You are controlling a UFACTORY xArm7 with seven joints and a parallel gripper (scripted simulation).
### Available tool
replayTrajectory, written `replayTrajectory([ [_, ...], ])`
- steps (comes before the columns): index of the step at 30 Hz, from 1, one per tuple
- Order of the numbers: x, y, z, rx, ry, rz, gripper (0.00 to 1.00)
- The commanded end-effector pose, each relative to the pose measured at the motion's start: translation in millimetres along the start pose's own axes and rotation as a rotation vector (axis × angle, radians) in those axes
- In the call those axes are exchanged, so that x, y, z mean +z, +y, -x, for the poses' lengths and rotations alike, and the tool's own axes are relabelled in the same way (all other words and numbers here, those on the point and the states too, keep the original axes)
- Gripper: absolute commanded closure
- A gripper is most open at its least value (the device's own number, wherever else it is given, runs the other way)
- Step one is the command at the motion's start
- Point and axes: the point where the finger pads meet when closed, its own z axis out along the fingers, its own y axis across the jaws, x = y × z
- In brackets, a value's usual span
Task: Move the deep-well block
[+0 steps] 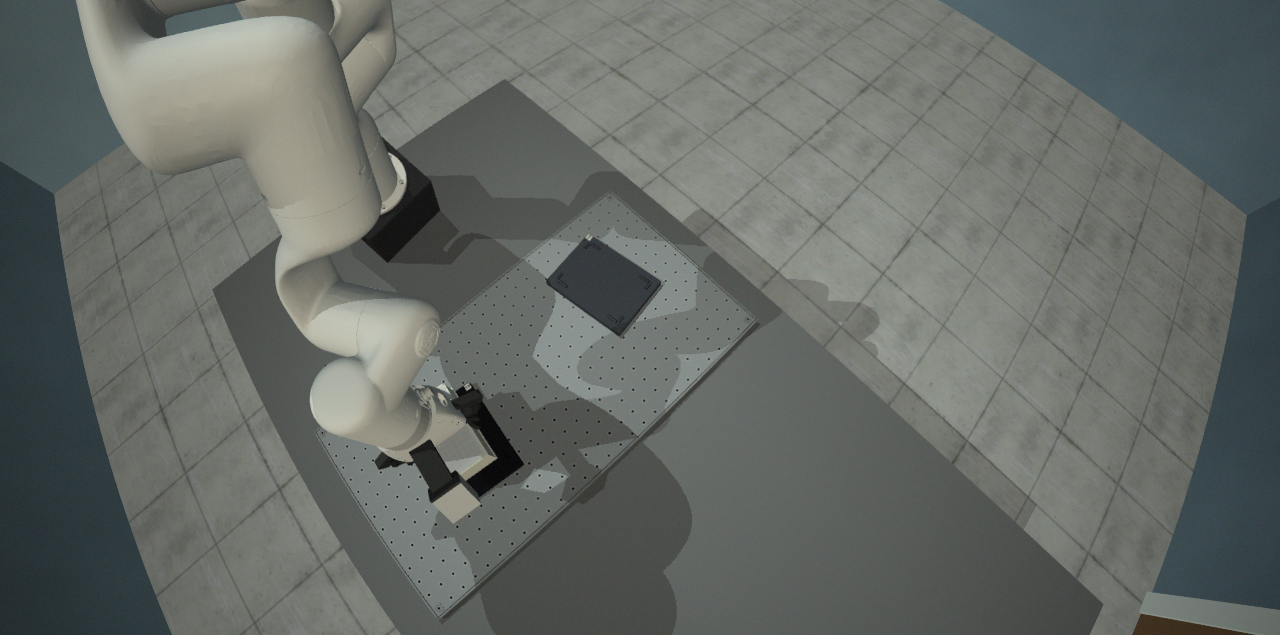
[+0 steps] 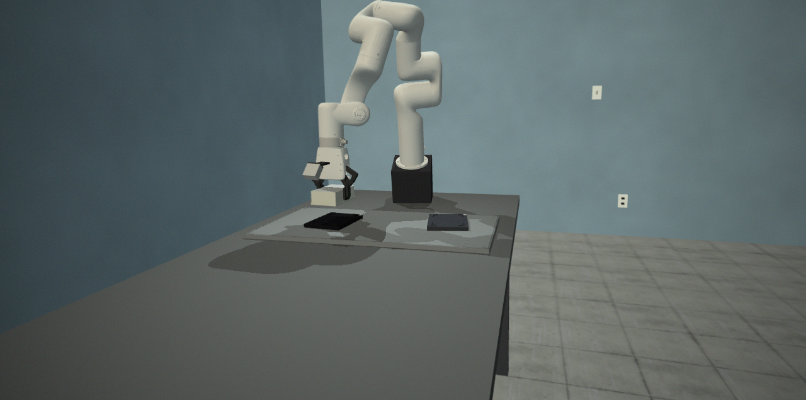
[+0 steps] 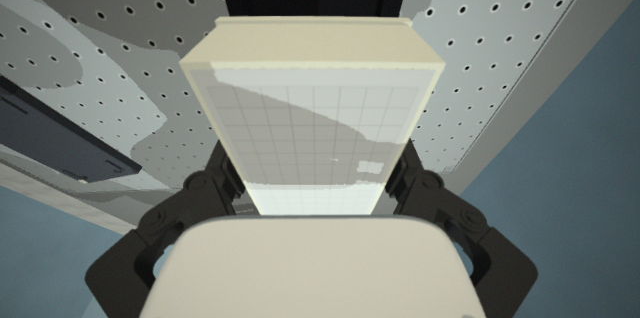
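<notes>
- top view: the gripper [image 1: 454, 450] holds the cream block [image 1: 465, 501], lifted over the black left nest [image 1: 501, 463]; the grey start nest [image 1: 605, 282] lies well apart, up and to the right.
- exterior view: the block [image 2: 327, 195] hangs above the left nest [image 2: 333, 220]; the start nest [image 2: 447, 222] is rightward.
- wrist view: fingers clamp the block's [image 3: 312, 123] long sides, its length running ahead; the start nest [image 3: 55, 140] is off left.

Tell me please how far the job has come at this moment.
Done: the deep-well block is lifted off nest N1, which lies bare well apart from it. In hand: the gripper has its jaws shut on the block, holding it level in the air. Left: lowering it onto nest N2 and seating it with A1 at the marked corner.
</notes>
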Motion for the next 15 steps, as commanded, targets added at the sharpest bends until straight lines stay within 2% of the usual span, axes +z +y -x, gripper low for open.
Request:
replayTrajectory([
  [1, 8.2, 1, -2, 0.0, 0.008, -0.006, 1.0],
  [15, 28.2, 1, -2, 0.0, 0.008, -0.006, 1.0],
])
